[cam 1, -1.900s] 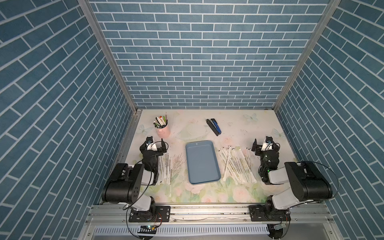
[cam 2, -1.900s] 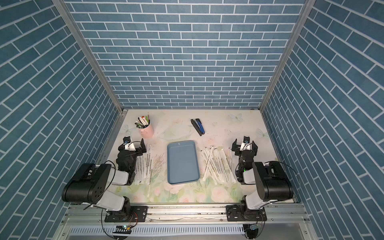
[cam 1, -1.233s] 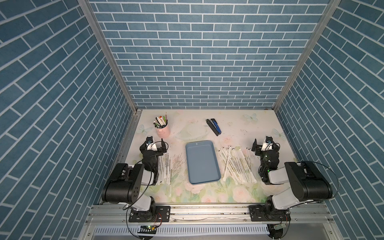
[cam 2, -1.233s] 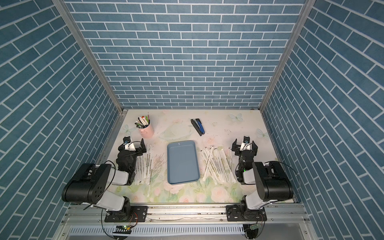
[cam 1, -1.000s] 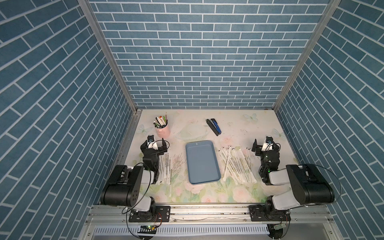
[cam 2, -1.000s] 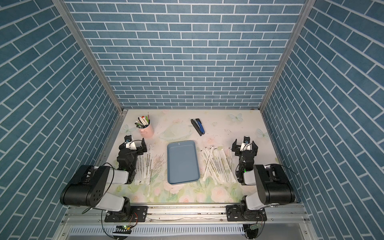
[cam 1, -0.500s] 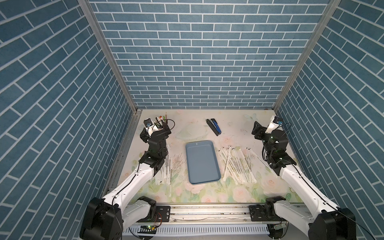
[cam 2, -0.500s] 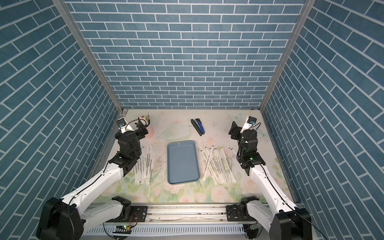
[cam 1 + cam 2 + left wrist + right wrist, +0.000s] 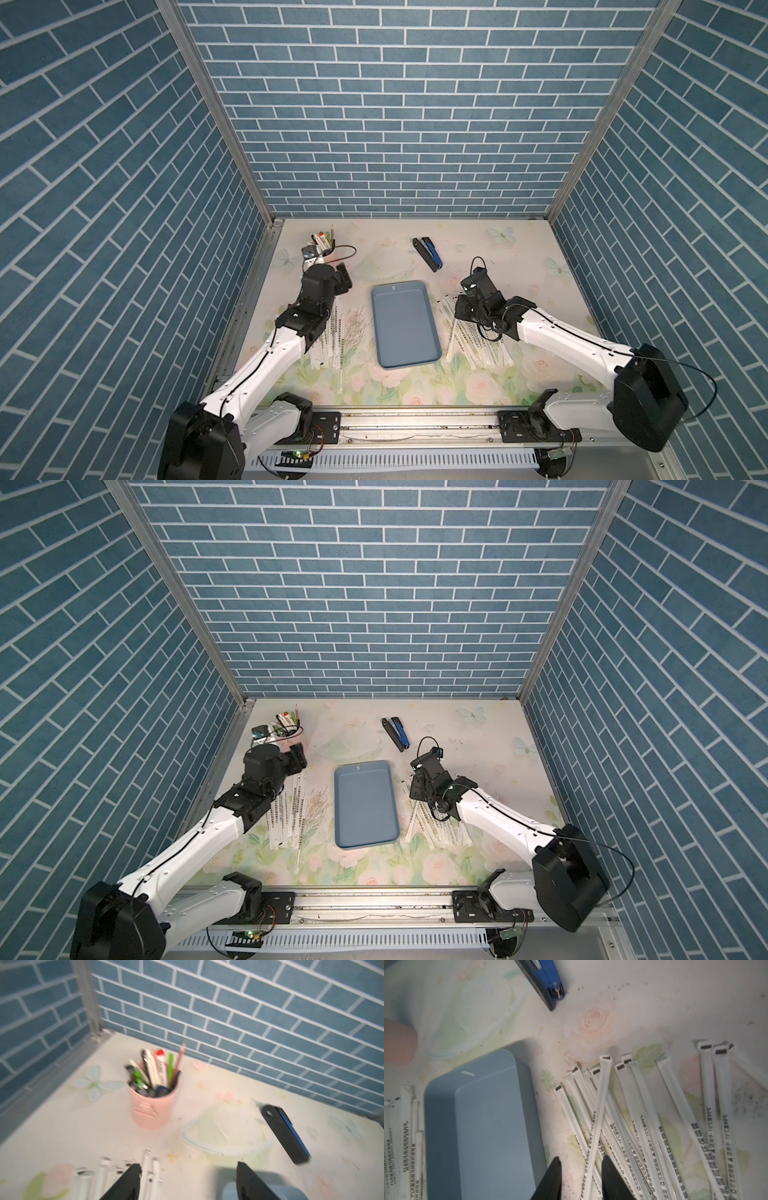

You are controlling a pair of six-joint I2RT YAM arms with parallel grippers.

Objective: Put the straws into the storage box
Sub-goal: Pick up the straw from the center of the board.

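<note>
The storage box (image 9: 405, 322) (image 9: 365, 802), a shallow blue-grey tray, lies empty mid-table. Straws in white wrappers lie in two piles, one left of it (image 9: 332, 336) and one right of it (image 9: 469, 345). My left gripper (image 9: 343, 280) (image 9: 188, 1167) hovers open over the far end of the left pile (image 9: 149, 1167), with nothing between its fingers. My right gripper (image 9: 459, 309) (image 9: 581, 1159) is low over the right pile beside the box (image 9: 483, 1126). Its jaws are narrowed but apart, and one crossing straw (image 9: 600, 1105) runs between them.
A pink cup of pens (image 9: 324, 249) (image 9: 152, 1109) stands at the back left, just beyond my left gripper. A blue-and-black stapler (image 9: 428, 254) (image 9: 544, 978) lies behind the box. Brick walls close in three sides.
Both arms have unfolded from their rest near the front and reached out over the straw piles. The right jaws have narrowed a lot, the left jaws slightly.
</note>
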